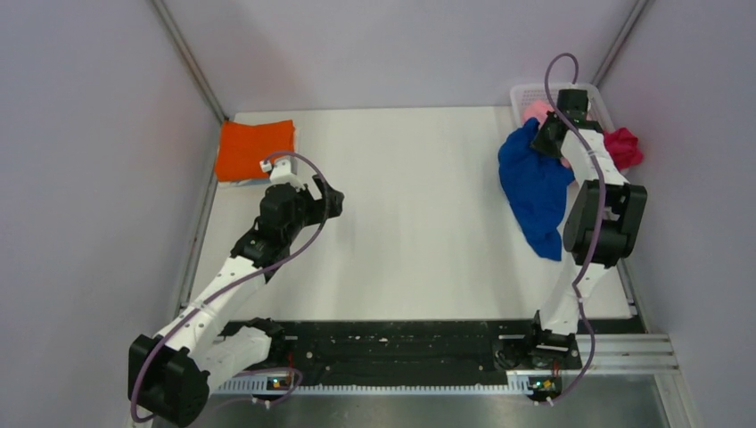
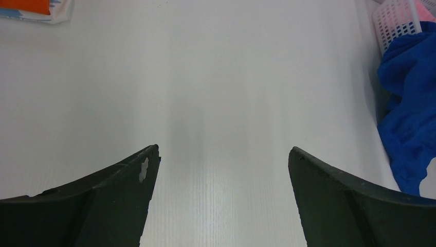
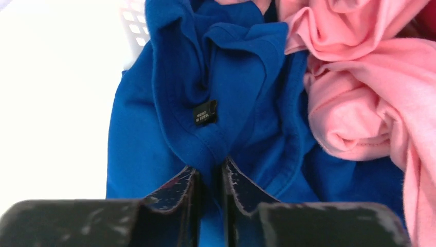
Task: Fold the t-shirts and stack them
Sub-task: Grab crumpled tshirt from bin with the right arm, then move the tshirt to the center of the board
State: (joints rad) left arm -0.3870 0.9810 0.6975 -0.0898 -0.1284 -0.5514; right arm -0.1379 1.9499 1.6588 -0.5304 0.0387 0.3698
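The royal blue t-shirt (image 1: 535, 187) hangs crumpled out of the white lattice basket (image 1: 528, 93) onto the table at the right. My right gripper (image 1: 546, 135) is shut on its collar (image 3: 211, 149), near the black neck label. The light pink t-shirt (image 3: 360, 92) lies bunched beside it in the basket, also seen from above (image 1: 536, 111). The magenta t-shirt (image 1: 623, 147) sits at the basket's right side. A folded orange t-shirt (image 1: 255, 150) lies at the back left. My left gripper (image 1: 332, 198) is open and empty above the table, to the right of the orange shirt.
The orange shirt rests on another folded light-coloured cloth (image 2: 56, 14). The blue shirt and basket corner (image 2: 396, 20) show at the right of the left wrist view. Grey walls close in the table at the back and both sides.
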